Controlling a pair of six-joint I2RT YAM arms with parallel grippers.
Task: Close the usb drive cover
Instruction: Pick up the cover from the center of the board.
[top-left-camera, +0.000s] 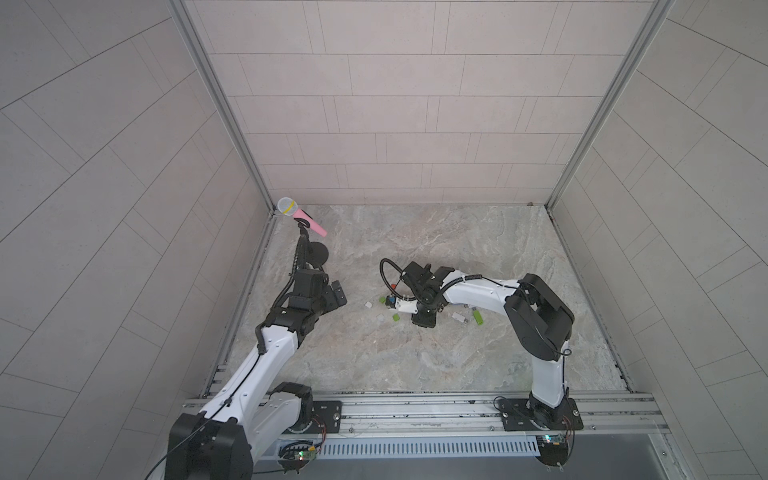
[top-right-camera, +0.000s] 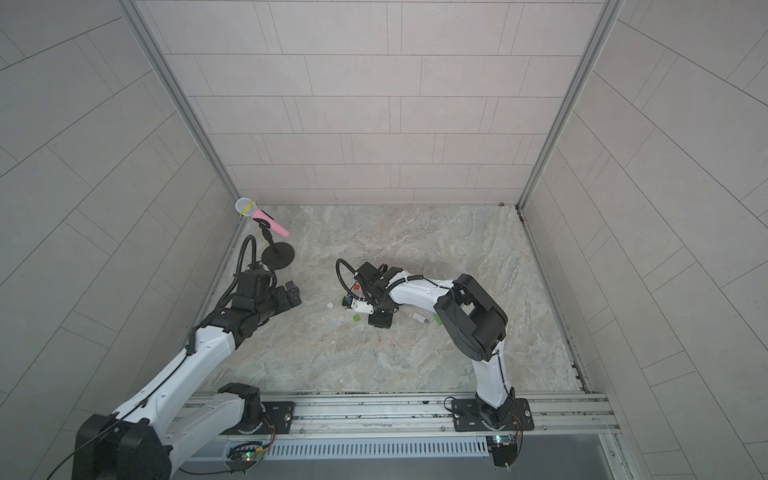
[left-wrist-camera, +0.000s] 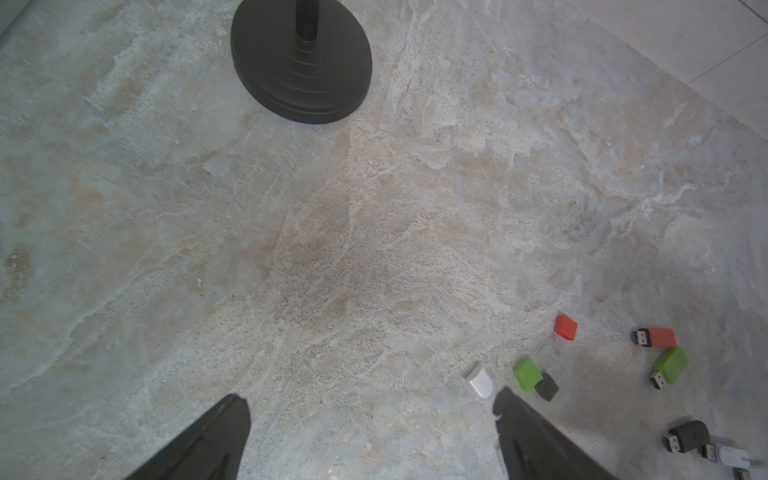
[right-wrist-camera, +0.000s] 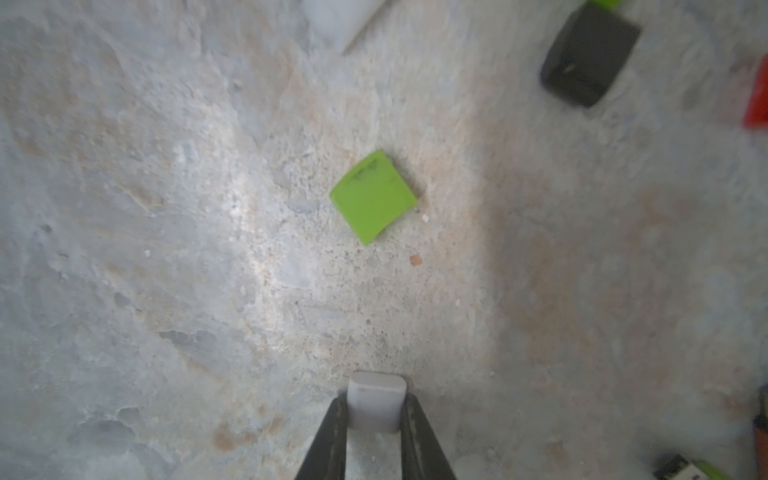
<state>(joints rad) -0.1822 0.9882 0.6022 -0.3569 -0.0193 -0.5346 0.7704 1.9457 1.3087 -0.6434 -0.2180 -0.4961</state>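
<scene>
The white-and-black right arm (top-left-camera: 478, 291) reaches low over the table. Its right gripper (right-wrist-camera: 375, 401) is clamped on a small white plastic cap (right-wrist-camera: 376, 388), one dark finger against each side, with the cap's end poking out past the fingertips just above the stone. This looks like the pick-up of the cover: the cap is taken but not yet mated with a drive. A pale rectangular usb drive (top-left-camera: 458, 319) with a bare metal plug lies behind that gripper, back beside its own forearm and well apart from the cap. The next move likely calls for lifting the cap, swinging back to the matching drive, lining the cap's opening up with the plug and pushing straight on. The drive lies loose, so it may slide unless the other arm steadies it. The left gripper (left-wrist-camera: 372, 409) hangs wide open and empty, well off from the scattered pieces. Pale tiled walls (top-left-camera: 395, 104) stand on three sides of a mottled grey-beige stone-look tabletop (top-left-camera: 415, 365). Beyond the left gripper stands a black round-based stand (left-wrist-camera: 301, 62) bearing a pink toy microphone (top-left-camera: 305, 217). Just ahead of the right gripper lies a square green cap (right-wrist-camera: 374, 197), and farther ahead and to one side lies a black cap (right-wrist-camera: 590, 58).
</scene>
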